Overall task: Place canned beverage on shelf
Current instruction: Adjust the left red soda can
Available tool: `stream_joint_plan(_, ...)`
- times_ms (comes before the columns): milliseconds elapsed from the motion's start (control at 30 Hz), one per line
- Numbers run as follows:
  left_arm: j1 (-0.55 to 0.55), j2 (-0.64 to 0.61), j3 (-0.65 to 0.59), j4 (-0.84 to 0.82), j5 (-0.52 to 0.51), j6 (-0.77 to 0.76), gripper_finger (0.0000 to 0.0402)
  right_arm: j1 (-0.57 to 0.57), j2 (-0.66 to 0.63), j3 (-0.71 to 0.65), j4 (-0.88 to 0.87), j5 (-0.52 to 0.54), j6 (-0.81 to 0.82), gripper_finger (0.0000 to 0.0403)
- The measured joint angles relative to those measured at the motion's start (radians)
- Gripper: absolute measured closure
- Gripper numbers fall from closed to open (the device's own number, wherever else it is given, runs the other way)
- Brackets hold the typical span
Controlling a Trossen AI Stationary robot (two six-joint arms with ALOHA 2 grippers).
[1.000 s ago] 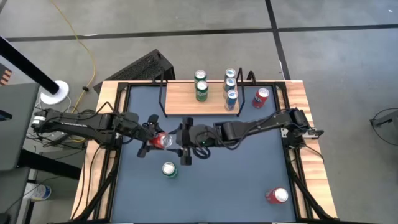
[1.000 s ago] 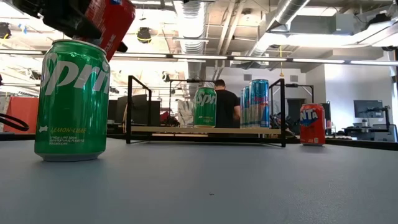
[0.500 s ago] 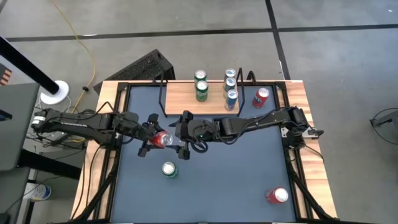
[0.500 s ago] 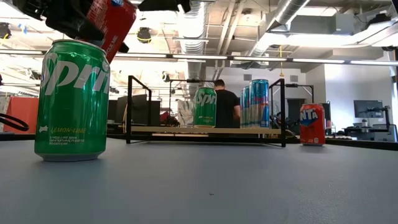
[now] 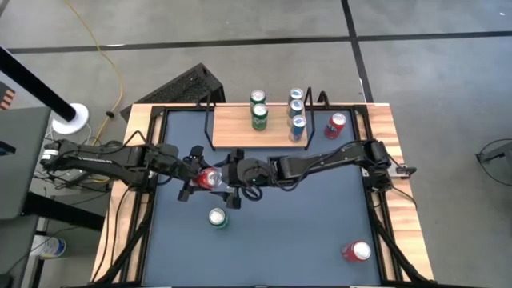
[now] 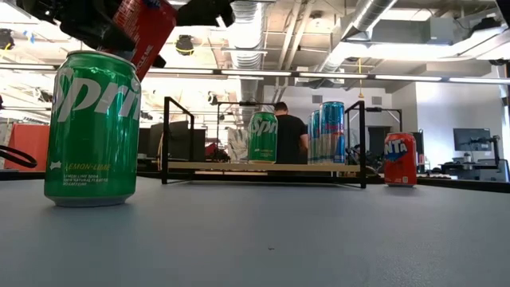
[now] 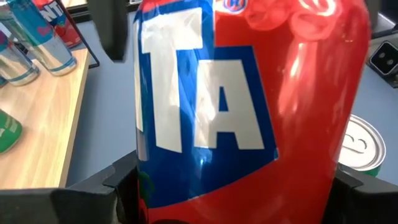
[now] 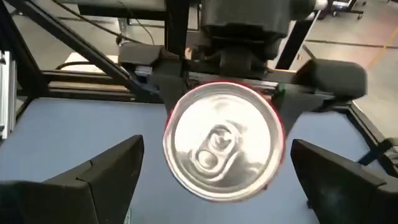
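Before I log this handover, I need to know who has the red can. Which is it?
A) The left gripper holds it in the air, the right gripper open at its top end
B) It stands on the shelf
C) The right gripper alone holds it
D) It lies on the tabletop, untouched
A: the left gripper clamps the red can off the table, while the right gripper faces its lid with jaws spread, not touching.
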Motion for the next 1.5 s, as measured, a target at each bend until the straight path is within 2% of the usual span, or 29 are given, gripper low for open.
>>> stream_joint_plan(533,0.000,0.000,0.000,0.002,-0.022,-0.039,0.0122,-0.014,0.009,0.000,0.066,0.001,-0.025,0.0010)
stream_joint_plan(933,0.000,0.000,0.000,0.008,-0.022,-0.075,0.0122,-0.021,0.009,0.000,0.044,-0.022,0.020,0.0068)
stream_joint_plan(1300,-0.001,0.000,0.000,0.037,-0.020,-0.122,0.0122,-0.019,0.009,0.000,0.038,0.003,0.026,0.0083)
stream_joint_plan(1500,-0.001,0.000,0.000,0.037,-0.013,-0.151,0.0100,-0.018,0.009,0.000,0.035,0.003,0.025,0.0132)
